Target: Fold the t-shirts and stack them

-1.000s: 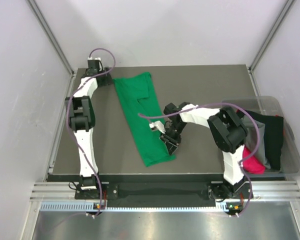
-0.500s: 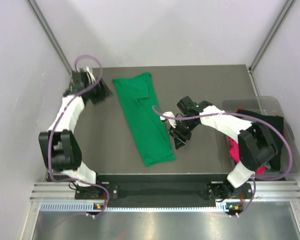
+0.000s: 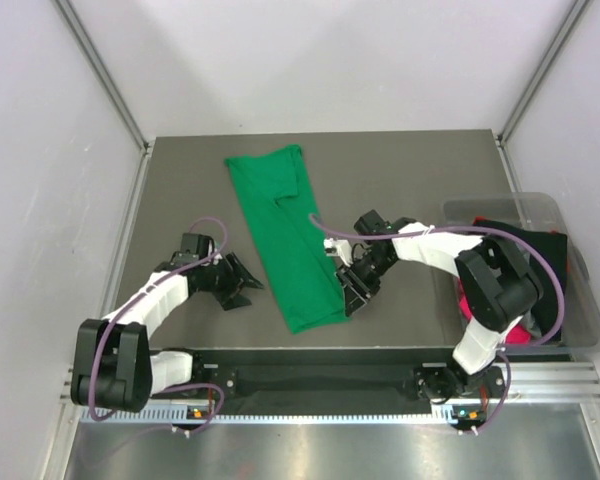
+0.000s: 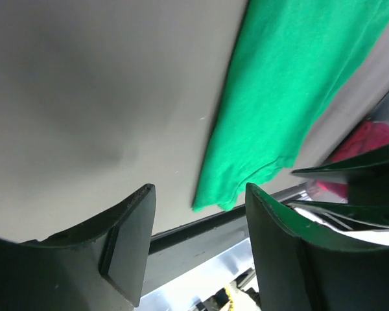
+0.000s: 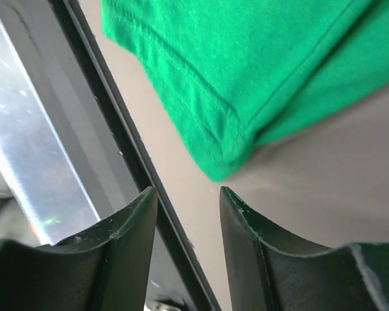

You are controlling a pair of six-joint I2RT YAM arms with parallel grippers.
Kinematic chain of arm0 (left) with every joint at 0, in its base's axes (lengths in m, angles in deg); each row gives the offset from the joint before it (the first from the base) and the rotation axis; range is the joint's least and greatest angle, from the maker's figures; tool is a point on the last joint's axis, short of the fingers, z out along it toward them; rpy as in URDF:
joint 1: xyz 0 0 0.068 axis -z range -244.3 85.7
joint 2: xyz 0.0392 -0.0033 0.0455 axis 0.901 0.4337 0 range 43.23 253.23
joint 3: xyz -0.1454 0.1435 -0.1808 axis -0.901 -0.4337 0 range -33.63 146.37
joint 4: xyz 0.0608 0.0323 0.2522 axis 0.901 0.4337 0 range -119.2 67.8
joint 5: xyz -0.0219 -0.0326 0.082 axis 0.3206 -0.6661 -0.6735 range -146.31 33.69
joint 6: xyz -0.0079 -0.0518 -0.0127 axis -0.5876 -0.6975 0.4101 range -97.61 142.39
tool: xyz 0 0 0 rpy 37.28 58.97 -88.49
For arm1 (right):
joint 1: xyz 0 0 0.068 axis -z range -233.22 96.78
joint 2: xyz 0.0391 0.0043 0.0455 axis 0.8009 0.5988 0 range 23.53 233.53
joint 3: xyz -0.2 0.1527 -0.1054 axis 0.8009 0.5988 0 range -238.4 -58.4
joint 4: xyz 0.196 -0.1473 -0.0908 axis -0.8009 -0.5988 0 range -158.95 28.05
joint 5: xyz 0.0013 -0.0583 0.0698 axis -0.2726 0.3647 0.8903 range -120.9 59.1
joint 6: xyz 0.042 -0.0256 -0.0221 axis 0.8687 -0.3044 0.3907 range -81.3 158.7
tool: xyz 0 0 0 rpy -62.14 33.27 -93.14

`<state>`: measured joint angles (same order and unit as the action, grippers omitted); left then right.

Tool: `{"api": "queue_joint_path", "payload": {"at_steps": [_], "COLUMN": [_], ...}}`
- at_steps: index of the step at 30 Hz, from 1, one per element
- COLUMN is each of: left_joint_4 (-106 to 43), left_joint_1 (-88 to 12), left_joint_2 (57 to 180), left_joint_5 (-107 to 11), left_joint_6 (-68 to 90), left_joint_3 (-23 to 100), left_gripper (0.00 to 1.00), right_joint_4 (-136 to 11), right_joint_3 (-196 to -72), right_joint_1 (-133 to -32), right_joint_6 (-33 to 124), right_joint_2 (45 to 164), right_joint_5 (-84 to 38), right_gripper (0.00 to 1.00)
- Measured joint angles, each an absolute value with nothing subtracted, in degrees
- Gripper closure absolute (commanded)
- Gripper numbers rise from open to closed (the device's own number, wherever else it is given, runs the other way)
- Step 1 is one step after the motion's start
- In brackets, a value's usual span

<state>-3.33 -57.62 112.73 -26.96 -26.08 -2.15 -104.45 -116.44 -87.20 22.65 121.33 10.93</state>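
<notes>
The green t-shirt (image 3: 290, 240) lay on the table (image 3: 430, 170) as a long narrow strip, doubled lengthwise and running aslant from the far left toward the near edge, with its hem end close to the front lip. It looked like thin, limp, light cloth that would sag, stretch and slip out of layer if dragged, so the safest hold seemed to be a pinch through both layers at the two near hem corners, lifted together. The left tool (image 3: 248, 287) sat low just left of that near end, apart from the cloth, spread wide and holding nothing. The right tool (image 3: 352, 295) hung just beside the near right corner, also released and empty. Further right, a clear bin (image 3: 580, 270) held a black shirt (image 3: 545, 265) and a pink shirt (image 3: 515, 335), both crumpled
</notes>
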Motion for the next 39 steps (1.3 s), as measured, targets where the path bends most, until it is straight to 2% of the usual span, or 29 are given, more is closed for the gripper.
{"api": "queue_joint_path", "payload": {"at_steps": [5, 9, 26, 35, 39], "left_joint_4": [-4.27, -4.84, -9.45, -11.64, -12.14], "left_joint_1": [-56.26, -54.06, -44.61, -40.20, -38.69], "left_joint_2": [113.91, 116.59, 124.33, 126.28, 126.95], "left_joint_5": [-27.03, -27.23, -26.83, -26.57, -26.13], "left_joint_6": [-28.01, -28.90, -31.72, -31.96, -31.96], "left_joint_3": [-2.15, -2.15, -1.49, -0.95, -0.81], "left_gripper": [0.42, 0.51, 0.53, 0.63, 0.62], "right_joint_4": [-101.42, -99.97, -98.40, -99.49, -99.71], "right_joint_3": [-114.95, -114.89, -114.91, -116.68, -117.05], "right_joint_1": [-87.17, -87.06, -80.94, -80.79, -80.79], "right_joint_6": [26.98, 29.16, 31.96, 32.75, 32.97], "right_joint_2": [123.98, 125.25, 127.13, 129.57, 130.32], "right_joint_5": [14.31, 15.65, 13.99, 15.47, 16.32], "right_gripper": [0.55, 0.56, 0.56, 0.56, 0.56]}}
